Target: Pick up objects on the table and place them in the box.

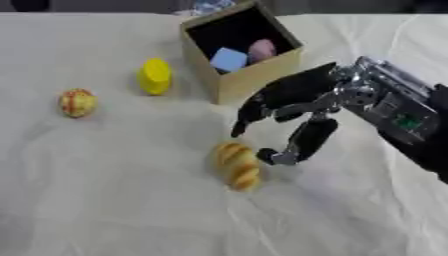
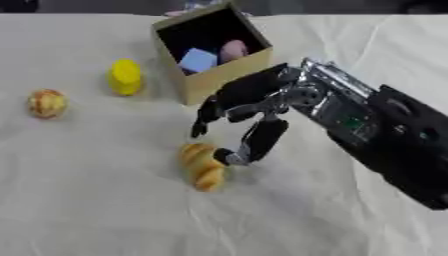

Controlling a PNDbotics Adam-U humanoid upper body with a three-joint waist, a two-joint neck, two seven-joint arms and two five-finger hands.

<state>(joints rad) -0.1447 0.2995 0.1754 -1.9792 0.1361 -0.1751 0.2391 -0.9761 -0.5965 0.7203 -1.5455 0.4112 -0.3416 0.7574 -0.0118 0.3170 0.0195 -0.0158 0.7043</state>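
A golden ribbed bread piece (image 1: 238, 165) lies on the cloth near the middle. My right hand (image 1: 293, 102) reaches in from the right and hangs just above and to the right of it, open, fingers spread downward, the thumb tip close to the bread's right side. A yellow object (image 1: 155, 76) stands left of the cardboard box (image 1: 254, 75). A round orange-and-yellow ball (image 1: 77, 102) lies further left. Inside the box rest a light blue cube (image 1: 228, 59) and a pink egg-shaped thing (image 1: 262, 50). My left hand shows in neither view.
A cream cloth (image 1: 105, 200) with creases covers the table. The box stands at the back centre, its open top tilted toward me. My right forearm (image 2: 385, 135) crosses the right side of the table.
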